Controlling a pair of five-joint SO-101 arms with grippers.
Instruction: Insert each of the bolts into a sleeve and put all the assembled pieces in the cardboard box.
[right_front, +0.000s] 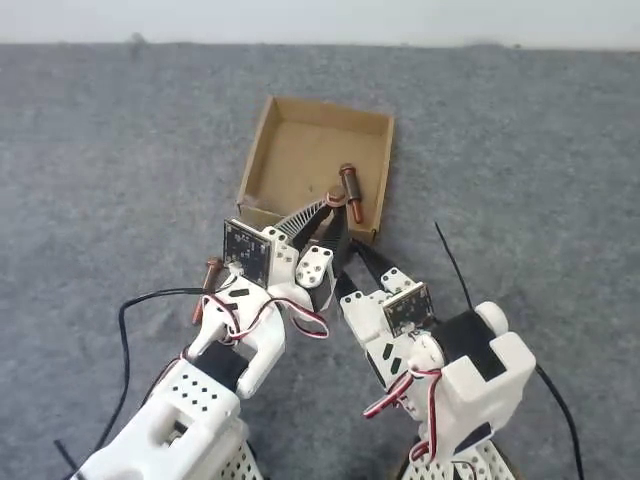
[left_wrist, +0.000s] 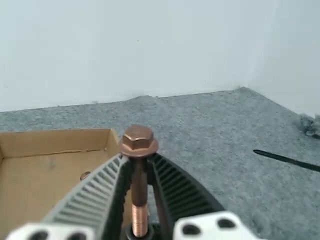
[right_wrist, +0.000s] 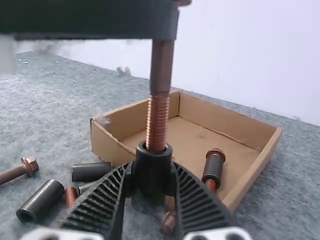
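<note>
Right wrist view has the right gripper (right_wrist: 152, 175) clamped on a sleeve (right_wrist: 152, 162), upright so the bolt (right_wrist: 159, 115) pinched in the left gripper (left_wrist: 138, 162) can feed straight down, its threads at the sleeve's mouth, right by the cardboard box (right_wrist: 225, 117). One assembled piece (right_wrist: 213, 167) lies inside. Loose sleeves (right_wrist: 90, 171) and a spare bolt (right_wrist: 17, 170) sit off to the side, so nothing looks to be blocking.

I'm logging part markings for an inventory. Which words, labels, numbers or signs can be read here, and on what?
No text can be read in any view.
The cardboard box: plain, no print.
The bolt: no stamp seen on its head.
The sleeve: plain.
A circuit board on one wrist, a second circuit board on the other: tiny marks, too small to read.
</note>
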